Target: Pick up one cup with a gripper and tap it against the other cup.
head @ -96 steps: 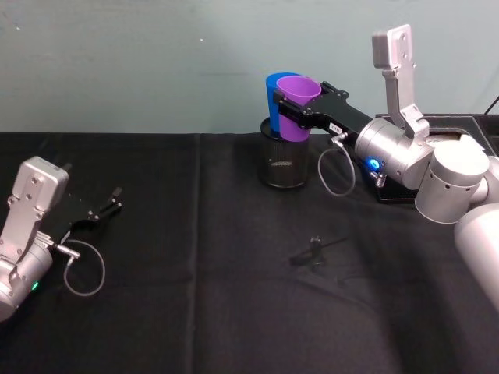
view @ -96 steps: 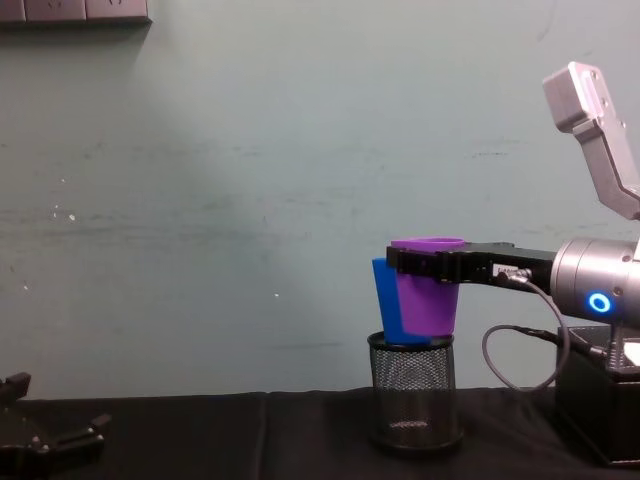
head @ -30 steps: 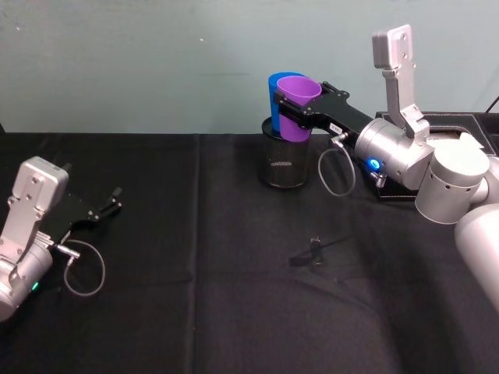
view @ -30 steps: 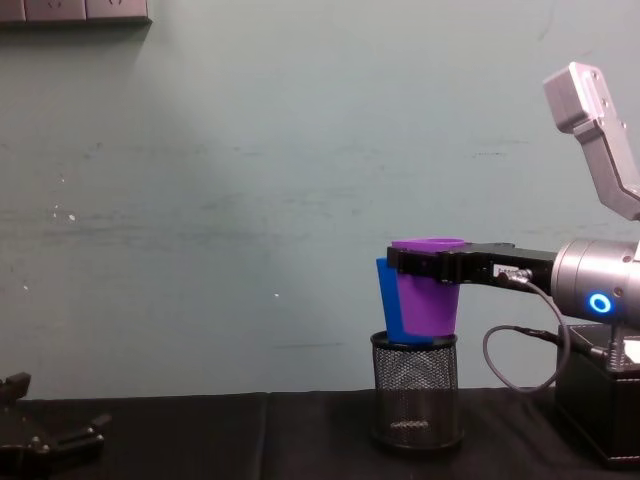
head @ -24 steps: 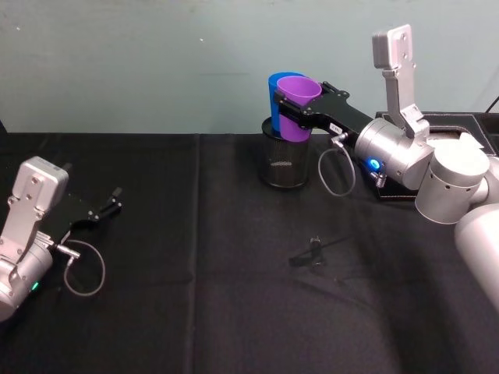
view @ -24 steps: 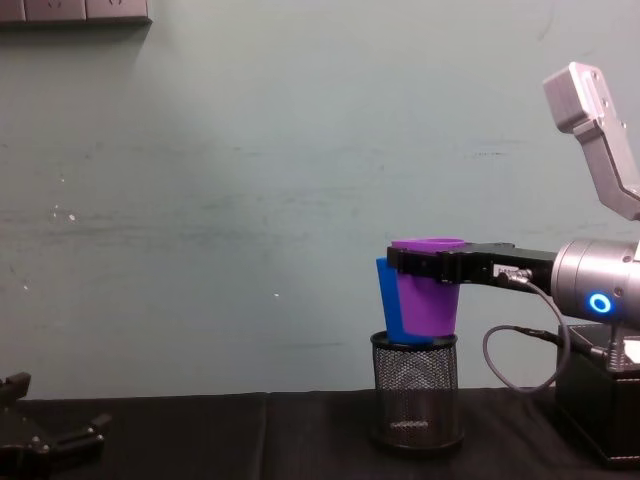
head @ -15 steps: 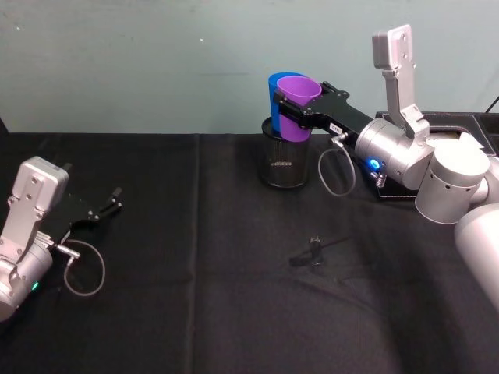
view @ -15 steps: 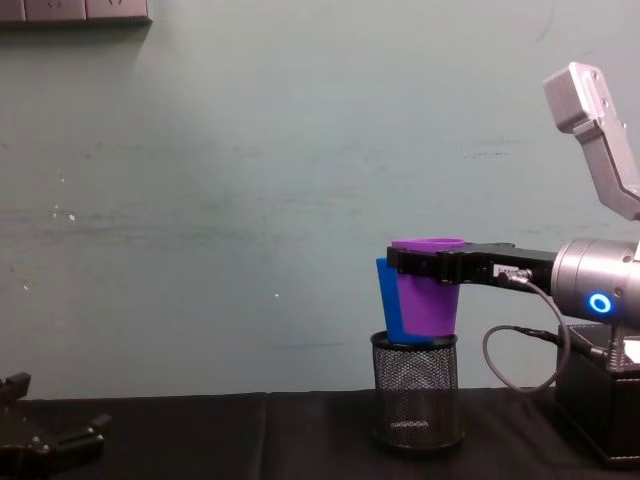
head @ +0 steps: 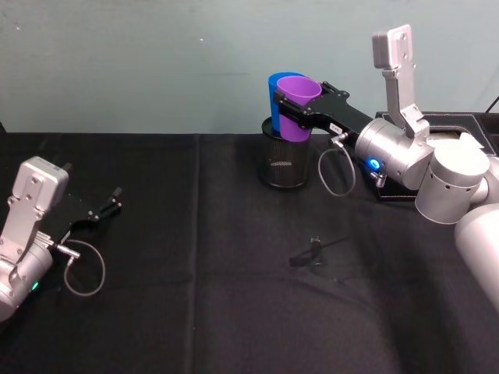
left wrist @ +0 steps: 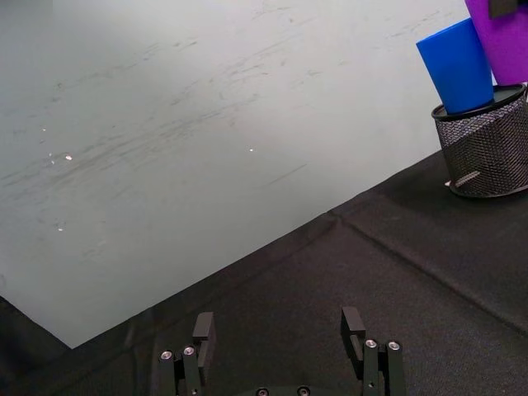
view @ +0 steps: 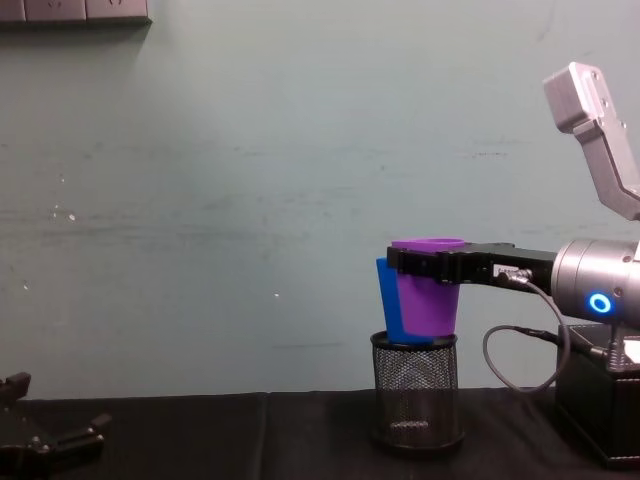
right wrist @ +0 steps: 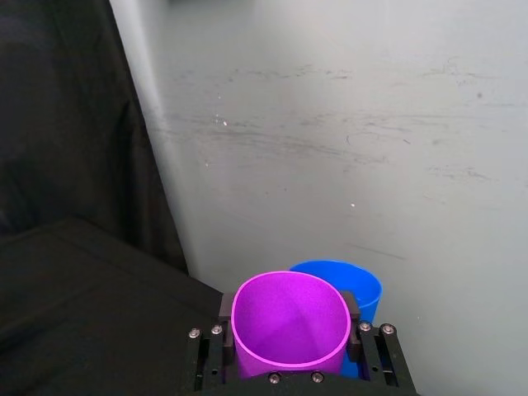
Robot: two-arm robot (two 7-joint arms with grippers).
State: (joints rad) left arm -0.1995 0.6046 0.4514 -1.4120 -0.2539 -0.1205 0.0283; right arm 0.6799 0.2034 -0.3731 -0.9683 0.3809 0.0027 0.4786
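The purple cup hangs in the air above the black mesh pen holder, with my right gripper shut on it just below its rim. Right behind it, the blue cup stands tilted on top of the holder, and the two cups' sides look to be touching. Far to the left, my left gripper rests low over the table, open and with nothing between its fingers.
The black wire-mesh pen holder stands at the table's back middle. A black box sits at the back right under my right arm. A small dark clip lies mid-table on the black cloth.
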